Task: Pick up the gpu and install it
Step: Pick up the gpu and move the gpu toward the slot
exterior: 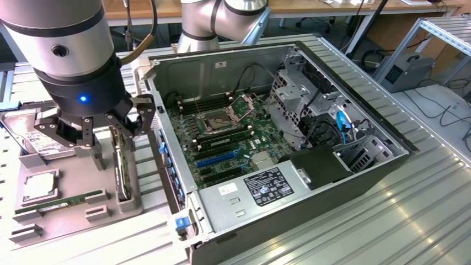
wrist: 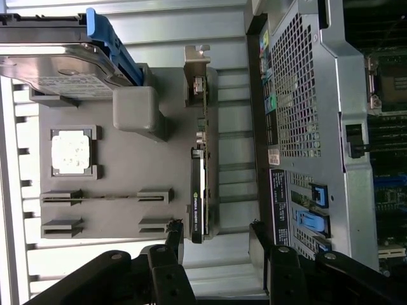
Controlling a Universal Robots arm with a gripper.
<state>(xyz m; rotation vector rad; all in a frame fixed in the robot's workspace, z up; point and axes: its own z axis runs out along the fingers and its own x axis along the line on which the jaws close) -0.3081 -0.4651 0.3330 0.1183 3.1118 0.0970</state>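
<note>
- In the exterior view, your gripper (exterior: 99,132) hung at the exterior view's left, over the grey parts holder (exterior: 74,215). Its jaws were spread wide and had hold of nothing.
- The gpu (exterior: 122,171) stood on edge in that holder, a thin black strip along the side nearest the open computer case (exterior: 213,61). It was just below the gripper and not yet touched.
- Further to the exterior view's left lay the hard drive (exterior: 33,138), the processor (exterior: 41,187) and the green memory stick (exterior: 59,201), all apart from the card.
- In the wrist view, the gripper (wrist: 216,232) straddled one end of the gpu (wrist: 198,190), with one fingertip (wrist: 175,229) beside the card's holder slot and the other towards the case's rear panel (wrist: 305,95). The card's silver bracket (wrist: 197,70) sat at the far end.
- The hard drive (wrist: 57,70), processor (wrist: 70,152) and memory stick (wrist: 105,197) lay beyond the card, well clear of the jaws.
- Risk, as I judged it: you were lined up near the card's end rather than its middle — a grip there could let it pivot or bind in the slot on lifting.
- The case-side finger had little room — coming down skewed could catch the case wall or the holder's rim.
</note>
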